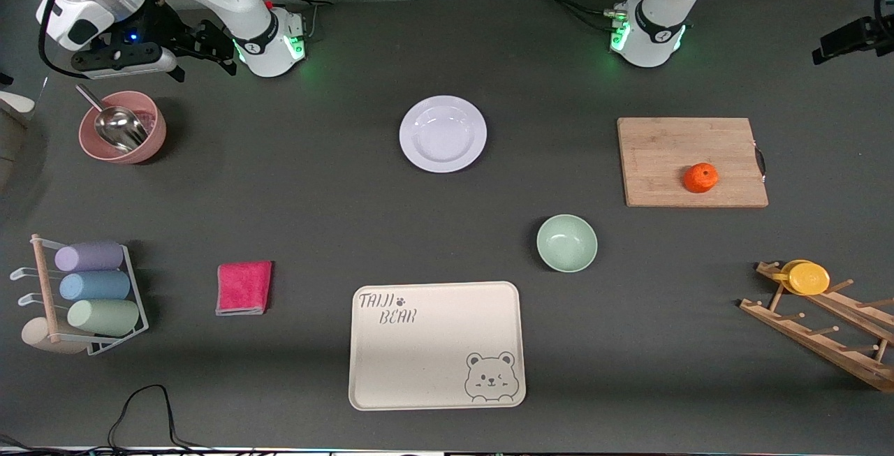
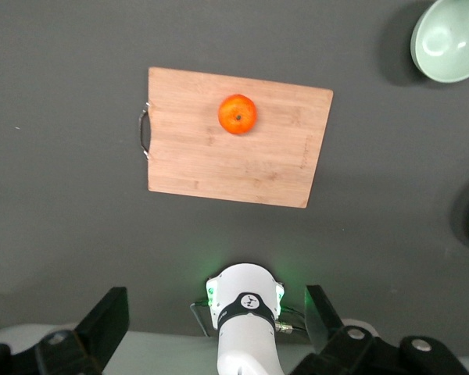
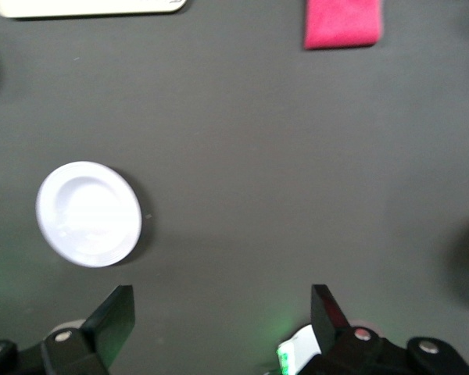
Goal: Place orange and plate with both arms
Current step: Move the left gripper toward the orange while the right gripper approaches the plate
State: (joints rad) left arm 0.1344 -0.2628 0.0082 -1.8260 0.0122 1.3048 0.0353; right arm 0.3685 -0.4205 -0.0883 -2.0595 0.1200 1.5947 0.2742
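I am holding both arms raised near their bases, at the table's edge farthest from the front camera, with nothing in either pincer. My left gripper (image 2: 215,328) is hanging high with its fingers spread wide, looking down at its own base and the wooden cutting board (image 1: 691,161). My right gripper (image 3: 219,328) is also spread wide and empty, hovering above the right arm's end of the table close to a pink bowl (image 1: 123,128) that holds a metal scoop (image 1: 119,125).

The orange (image 1: 700,178) is sitting on the cutting board, toward the board's edge nearer the front camera, at the left arm's end of the table. The plate (image 1: 443,133) is lying flat on the bare table, roughly midway between the two bases. A pale-green bowl (image 1: 566,242) and a cream bear-print tray (image 1: 436,344) are lying nearer the front camera than the plate.

Nothing is grasped yet, so I am judging the reach to be the step in hand. To do it well, I should be lowering the left gripper straight over the orange, centring the fingers so the round fruit cannot roll away. The right gripper should be approaching the plate's rim at a shallow angle, since the plate is lying flush.
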